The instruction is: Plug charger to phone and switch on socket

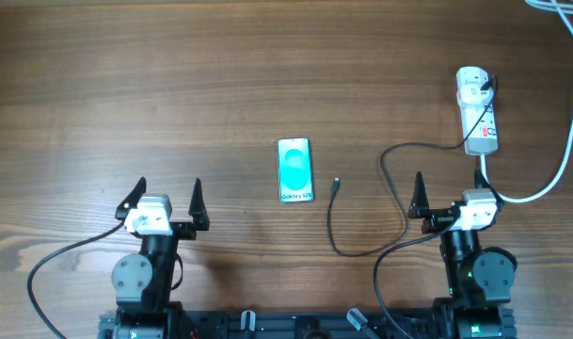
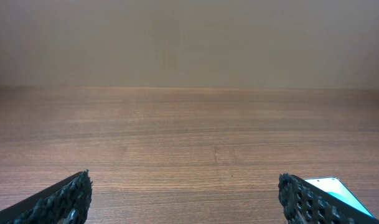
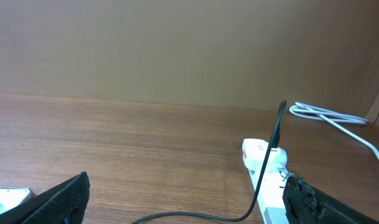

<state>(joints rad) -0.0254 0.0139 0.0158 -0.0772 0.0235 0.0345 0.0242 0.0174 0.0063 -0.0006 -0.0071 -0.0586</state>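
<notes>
The phone [image 1: 294, 170] lies face up in the middle of the table, cyan screen showing, "Galaxy S20" at its near end. The charger's thin black cable [image 1: 391, 155] runs from an adapter on the white socket strip [image 1: 478, 111] at the far right, loops toward the front, and ends in a small plug [image 1: 335, 185] right of the phone. My left gripper [image 1: 164, 201] is open and empty, front left; a phone corner [image 2: 338, 188] shows by its right finger. My right gripper [image 1: 453, 195] is open and empty, just in front of the socket [image 3: 270, 180], with the cable [image 3: 264, 180] between its fingers' view.
A thicker white cable [image 1: 561, 141] curves from the socket's near end up the right table edge and also shows in the right wrist view [image 3: 338, 121]. The robots' black wires trail near both arm bases. A plain wall stands behind the wooden table [image 1: 173, 94].
</notes>
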